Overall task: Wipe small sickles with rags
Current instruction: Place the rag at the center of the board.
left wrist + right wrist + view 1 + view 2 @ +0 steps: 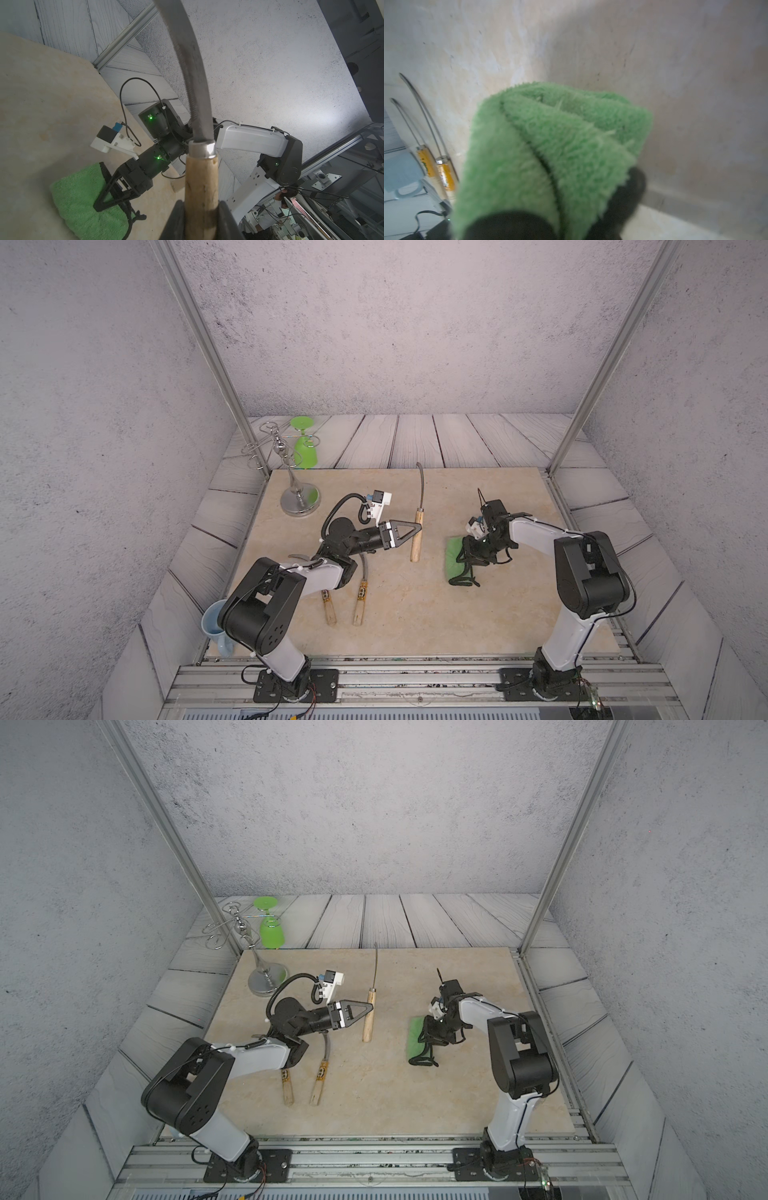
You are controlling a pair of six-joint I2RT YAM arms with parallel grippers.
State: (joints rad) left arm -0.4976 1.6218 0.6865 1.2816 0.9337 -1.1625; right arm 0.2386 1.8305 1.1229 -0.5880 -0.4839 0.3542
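- Beige slab [415,614]: open stretch between the arms.
- Left gripper [419,526] clamps plain sickle [414,549] by its handle, blade toward back edge.
- Right gripper [99,204] on rag [76,199]; grip cannot tell.

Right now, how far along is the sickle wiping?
Done: left pincer grips the plain sickle by its handle. In hand: right pincer is on the rag, grip unclear. Left: rag to blade, then the two banded sickles lying on the table.

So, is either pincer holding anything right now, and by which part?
Left pincer grips the plain sickle by its wooden handle. Right pincer sits on the green rag; whether it grips cannot be told.
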